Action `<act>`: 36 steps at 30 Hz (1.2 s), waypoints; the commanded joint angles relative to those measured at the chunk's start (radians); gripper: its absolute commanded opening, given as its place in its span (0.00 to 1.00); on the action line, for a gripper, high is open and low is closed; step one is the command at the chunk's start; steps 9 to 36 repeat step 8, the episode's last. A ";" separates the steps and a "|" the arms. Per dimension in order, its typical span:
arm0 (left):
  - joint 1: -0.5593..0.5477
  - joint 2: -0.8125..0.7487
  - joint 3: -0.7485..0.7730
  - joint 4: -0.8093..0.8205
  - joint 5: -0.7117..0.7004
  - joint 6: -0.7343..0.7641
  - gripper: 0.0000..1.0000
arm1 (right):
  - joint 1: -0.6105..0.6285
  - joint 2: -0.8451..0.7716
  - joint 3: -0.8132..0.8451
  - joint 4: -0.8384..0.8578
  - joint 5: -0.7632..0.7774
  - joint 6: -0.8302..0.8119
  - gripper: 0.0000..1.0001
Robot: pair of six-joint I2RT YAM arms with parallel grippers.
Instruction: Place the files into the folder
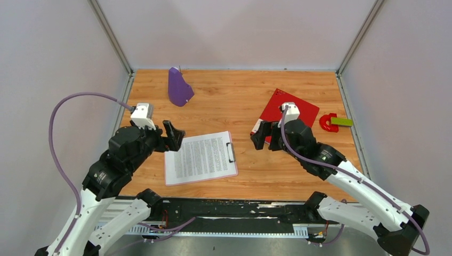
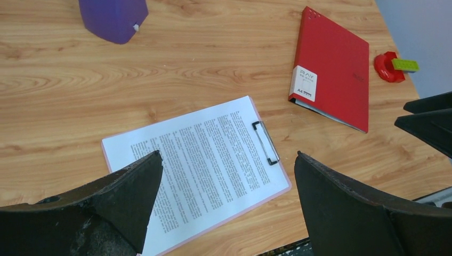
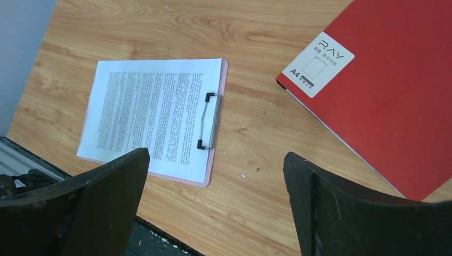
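Observation:
The files (image 1: pixel 198 156) are white printed sheets held under the metal clip (image 1: pixel 231 145) of a pink clipboard, lying left of centre. They also show in the left wrist view (image 2: pixel 202 165) and the right wrist view (image 3: pixel 154 101). The red folder (image 1: pixel 298 108) lies shut and flat at the right rear, with its white label (image 2: pixel 304 84) facing up; my right arm hides part of it. The folder also shows in the right wrist view (image 3: pixel 394 80). My left gripper (image 1: pixel 175 137) is open and empty above the clipboard's left edge. My right gripper (image 1: pixel 259 140) is open and empty between clipboard and folder.
A purple object (image 1: pixel 179 87) stands at the back left. A red holder with a green brick (image 1: pixel 333 122) sits right of the folder. Grey walls close off the left, back and right of the wooden table (image 1: pixel 240 96).

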 commanded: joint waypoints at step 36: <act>-0.005 0.003 -0.017 0.014 -0.018 -0.009 1.00 | -0.002 -0.071 -0.029 0.084 -0.007 -0.001 0.99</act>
